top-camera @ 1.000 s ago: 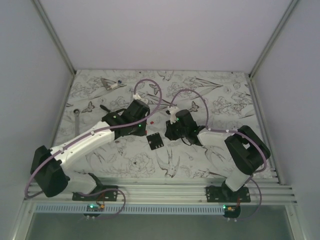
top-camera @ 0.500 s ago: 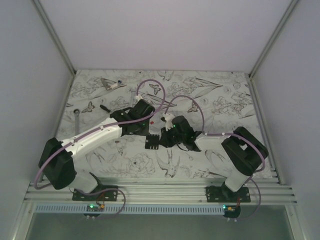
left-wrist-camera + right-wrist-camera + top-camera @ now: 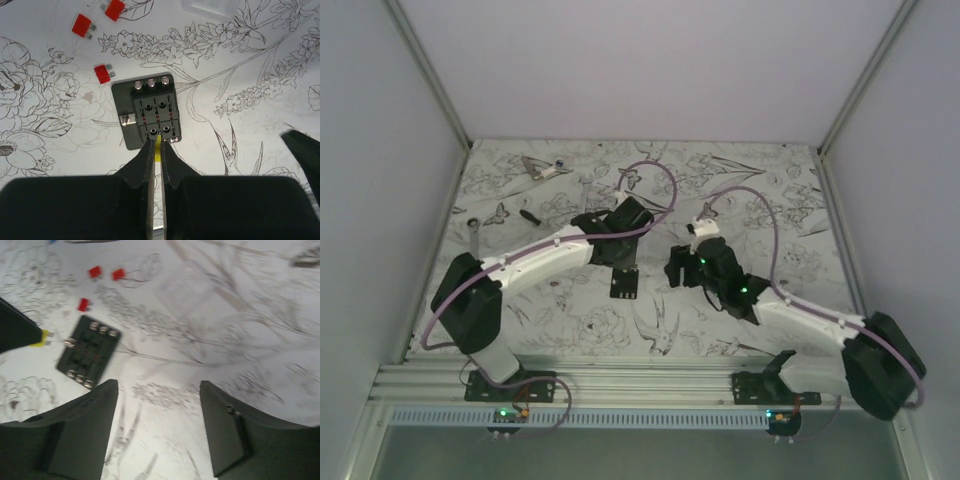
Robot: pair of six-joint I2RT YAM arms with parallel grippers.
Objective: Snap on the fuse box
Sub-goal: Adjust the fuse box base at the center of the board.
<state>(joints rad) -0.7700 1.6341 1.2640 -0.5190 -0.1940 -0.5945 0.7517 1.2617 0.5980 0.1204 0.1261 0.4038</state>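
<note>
The fuse box (image 3: 150, 111) is a flat black square block lying on the flower-print table, also seen at the fuse box (image 3: 624, 284) and the fuse box (image 3: 89, 352). My left gripper (image 3: 158, 144) is shut on a small yellow fuse (image 3: 158, 150), its tips at the box's near edge. From the right wrist view, that yellow fuse (image 3: 41, 338) pokes out of the left gripper's black fingers (image 3: 15, 330) just beside the box. My right gripper (image 3: 159, 385) stands open over bare table, to the right of the box and apart from it; from above, the right gripper (image 3: 680, 268) sits right of the box.
Three loose red fuses (image 3: 82, 25) lie beyond the box, with a clear plastic piece (image 3: 207, 7) further right. A wrench (image 3: 472, 235), a dark-handled tool (image 3: 528, 216) and pliers (image 3: 542, 167) lie at the left and back of the table.
The right gripper opened and pulled back to the right, away from the fuse box. The left arm swung right, bringing its shut gripper to the box's edge.
</note>
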